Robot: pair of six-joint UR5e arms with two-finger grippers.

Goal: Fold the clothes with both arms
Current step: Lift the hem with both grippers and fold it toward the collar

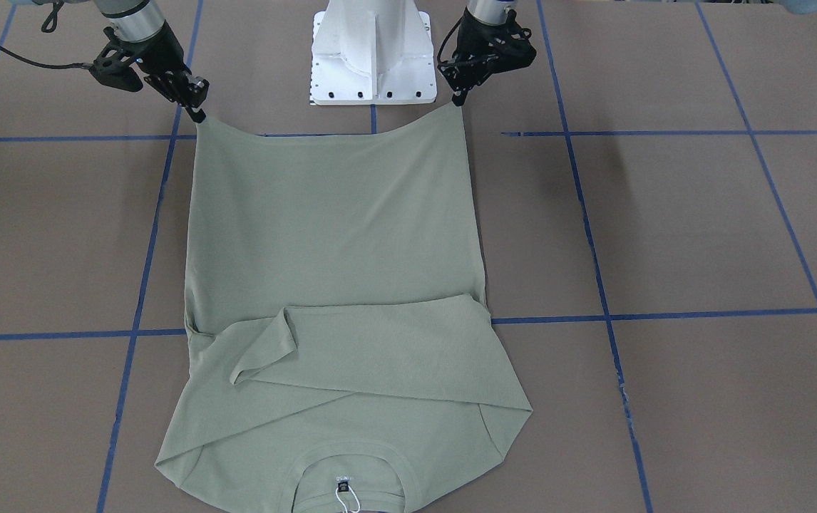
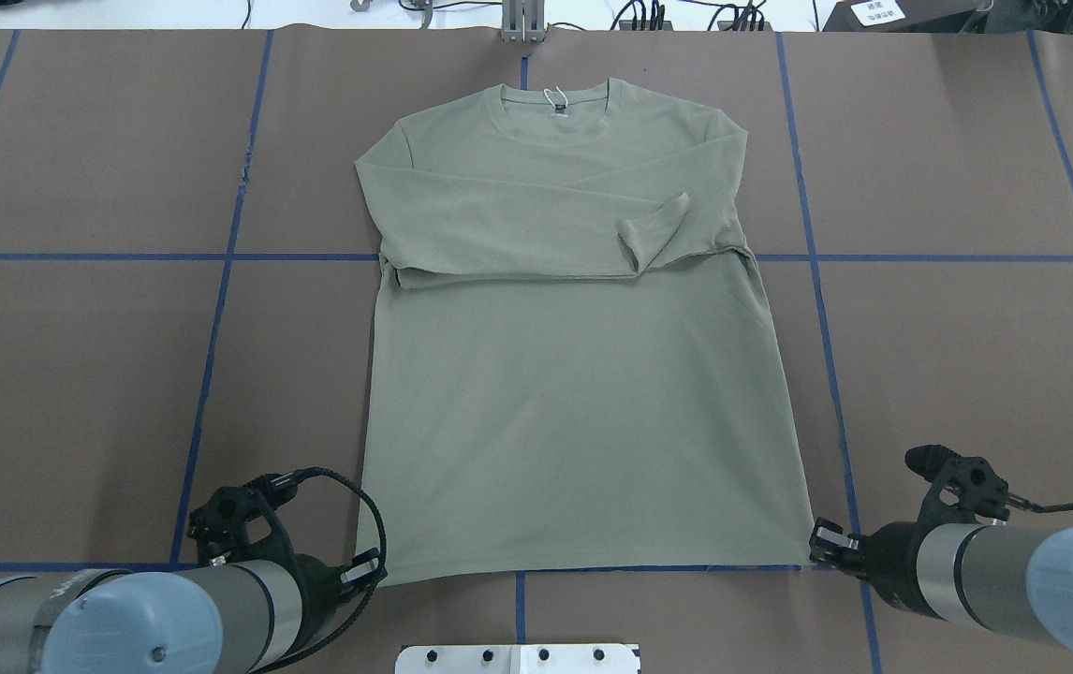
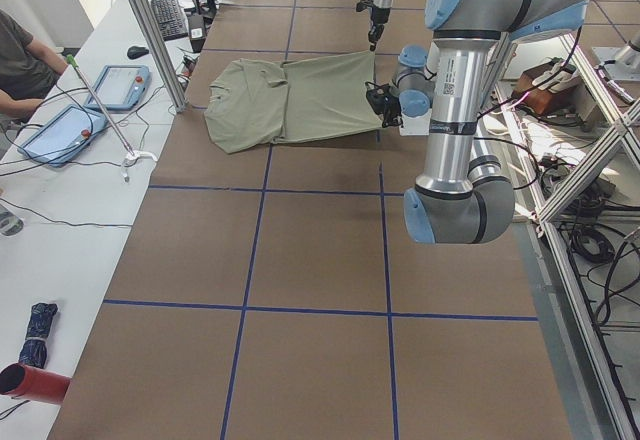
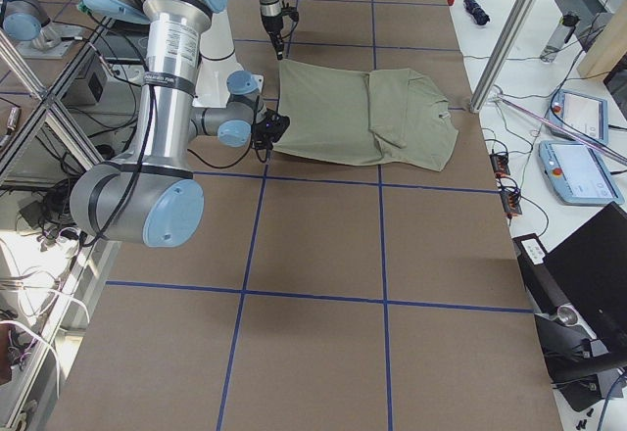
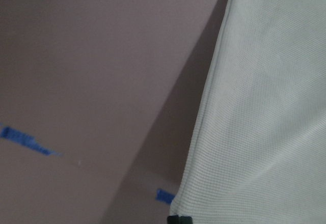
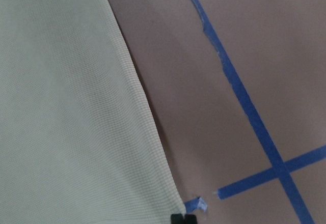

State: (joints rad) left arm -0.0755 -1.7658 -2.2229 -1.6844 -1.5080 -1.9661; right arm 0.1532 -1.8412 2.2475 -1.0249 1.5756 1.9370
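The sage-green long-sleeved shirt [image 2: 574, 374] lies flat on the brown table, neck away from me, with both sleeves folded across the chest. A white hang tag [image 2: 552, 96] sits at the neck. My left gripper [image 2: 368, 571] is shut on the near left hem corner. My right gripper [image 2: 822, 548] is shut on the near right hem corner. In the front-facing view the left gripper [image 1: 460, 100] and the right gripper [image 1: 198, 114] hold the corners slightly raised, and the shirt's [image 1: 330, 235] hem sags between them. The wrist views show shirt fabric [image 5: 265, 107] [image 6: 66, 107], its side edges and the taped brown table beside them.
The white pedestal base [image 1: 373, 50] stands just behind the hem, between the arms. Blue tape lines [image 2: 218, 309] grid the brown table cover. A side table with tablets [image 3: 115, 85] and a seated operator [image 3: 20, 60] lies beyond the neck end.
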